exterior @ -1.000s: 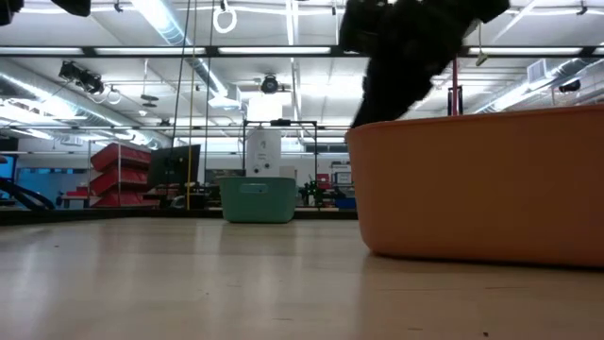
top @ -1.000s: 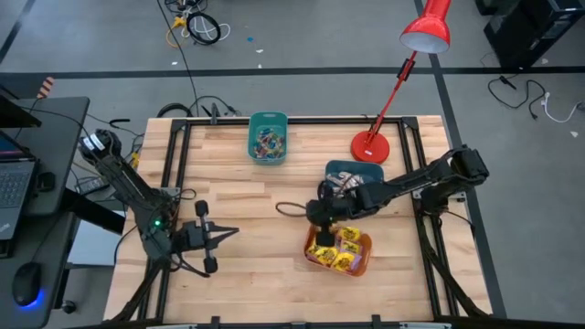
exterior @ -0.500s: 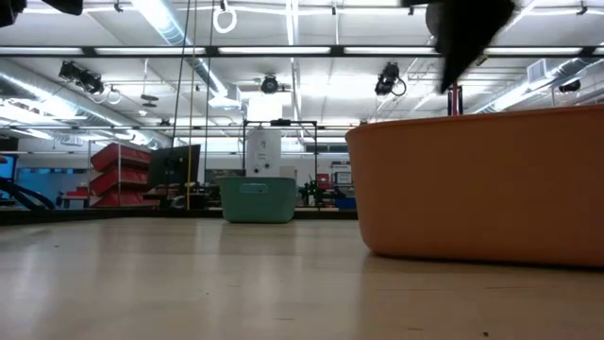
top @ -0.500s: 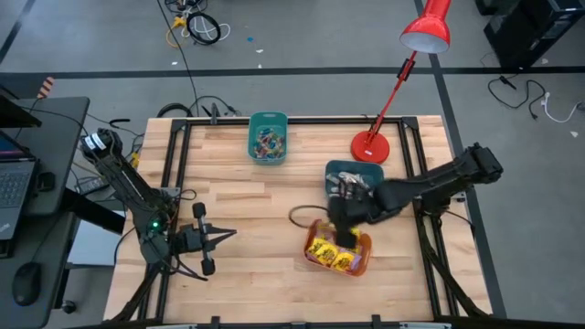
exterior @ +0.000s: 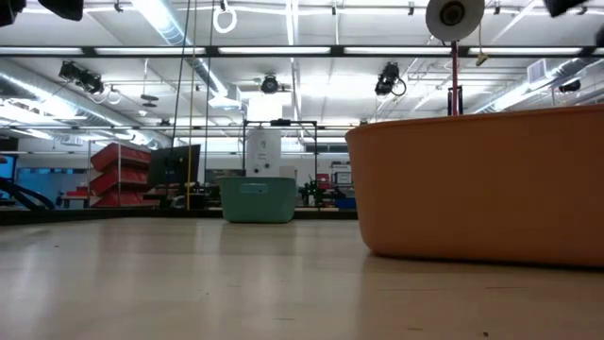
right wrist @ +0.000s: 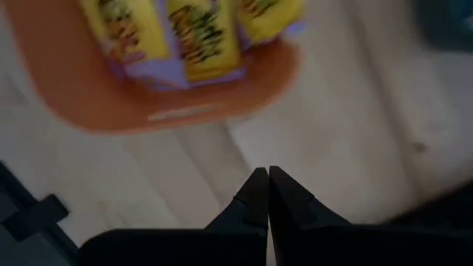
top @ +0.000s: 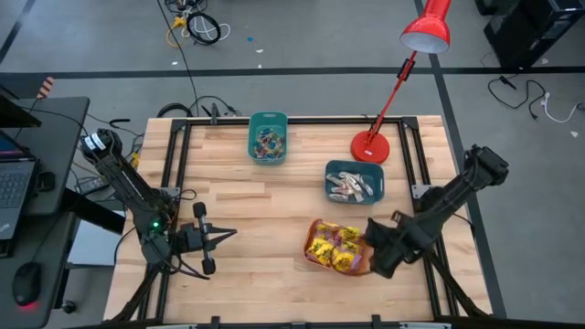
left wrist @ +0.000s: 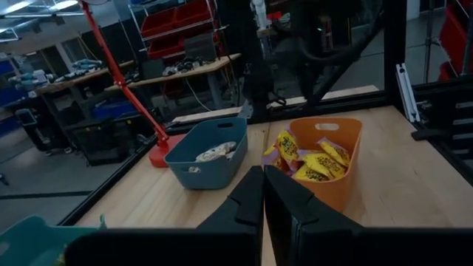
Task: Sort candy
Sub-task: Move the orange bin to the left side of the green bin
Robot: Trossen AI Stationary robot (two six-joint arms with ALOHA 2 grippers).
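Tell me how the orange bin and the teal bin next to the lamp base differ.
The orange bin holds yellow packets; the teal bin holds pale stick-shaped sweets. The orange bin sits near the table's front edge; the teal bin sits farther back, close to the red lamp base. Both are small open plastic bins standing upright.

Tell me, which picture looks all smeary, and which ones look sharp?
The right wrist view is smeary: the orange bin and its yellow packets look blurred. The high view is sharp. The low view shows glaring ceiling lights, with the orange bin looming close.
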